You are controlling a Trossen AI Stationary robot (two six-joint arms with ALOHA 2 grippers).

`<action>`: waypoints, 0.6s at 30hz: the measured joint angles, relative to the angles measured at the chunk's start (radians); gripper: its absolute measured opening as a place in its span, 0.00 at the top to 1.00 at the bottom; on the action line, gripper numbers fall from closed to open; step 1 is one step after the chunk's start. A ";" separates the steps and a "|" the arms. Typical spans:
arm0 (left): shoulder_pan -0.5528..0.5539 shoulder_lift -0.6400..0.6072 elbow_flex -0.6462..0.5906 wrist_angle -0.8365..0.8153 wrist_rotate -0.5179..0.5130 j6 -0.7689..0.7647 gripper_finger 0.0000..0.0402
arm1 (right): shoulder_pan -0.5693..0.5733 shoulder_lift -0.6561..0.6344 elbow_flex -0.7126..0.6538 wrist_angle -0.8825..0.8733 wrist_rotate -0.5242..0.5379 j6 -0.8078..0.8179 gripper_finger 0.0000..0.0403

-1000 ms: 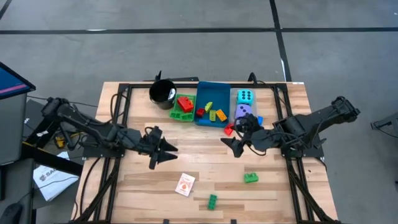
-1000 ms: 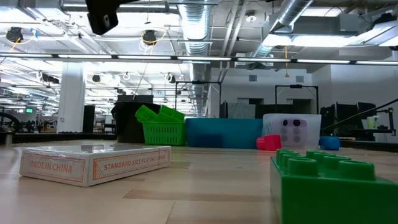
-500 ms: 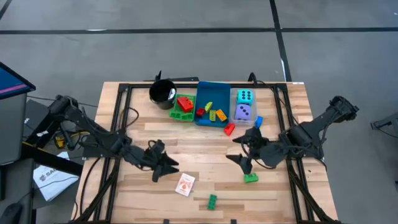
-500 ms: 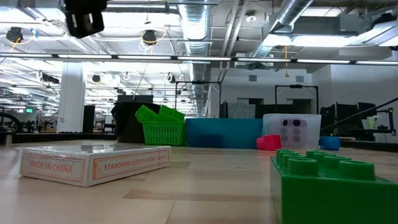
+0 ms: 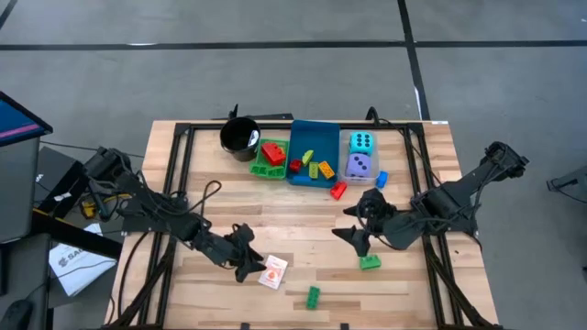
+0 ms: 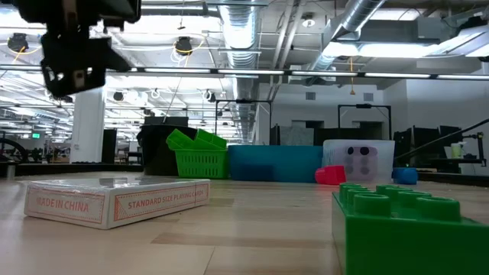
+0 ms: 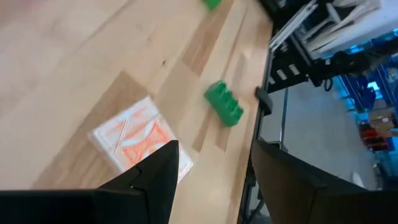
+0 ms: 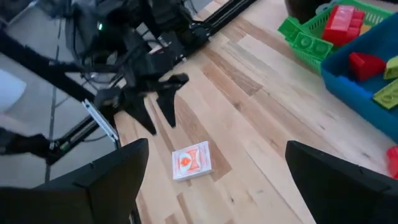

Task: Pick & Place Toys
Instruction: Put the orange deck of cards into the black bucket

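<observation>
A white card pack with an orange print (image 5: 273, 272) (image 7: 140, 140) (image 6: 114, 200) lies flat on the wooden table near its front. My left gripper (image 5: 250, 264) (image 7: 211, 180) hangs open just left of and above it, touching nothing. One green brick (image 5: 314, 296) (image 7: 224, 104) lies near the front edge. Another green brick (image 5: 370, 262) lies right of centre, and my right gripper (image 5: 354, 240) (image 8: 227, 186) hovers open above the table just beyond it. A red brick (image 5: 338, 190) and a blue brick (image 5: 382, 179) lie in front of the trays.
At the back stand a black cup (image 5: 240, 137), a green tray (image 5: 268, 158) with a red brick, a blue tray (image 5: 314, 156) with bricks, and a clear tray (image 5: 360, 156) with a cyan and a purple die. Black frame rails run along both table sides.
My left gripper has come down and moved toward the table's near edge, up to the card pack, rolling as it went. My right gripper has shifted toward the near edge, closer to the green brick. No toy has moved.
</observation>
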 joint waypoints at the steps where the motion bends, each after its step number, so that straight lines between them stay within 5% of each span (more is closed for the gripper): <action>1: 0.000 0.008 0.000 -0.006 0.005 -0.026 0.51 | -0.008 0.005 0.000 0.001 -0.001 0.019 0.08; 18: -0.004 0.040 0.000 0.004 0.049 -0.208 0.24 | -0.072 0.204 -0.001 0.090 -0.138 0.044 0.08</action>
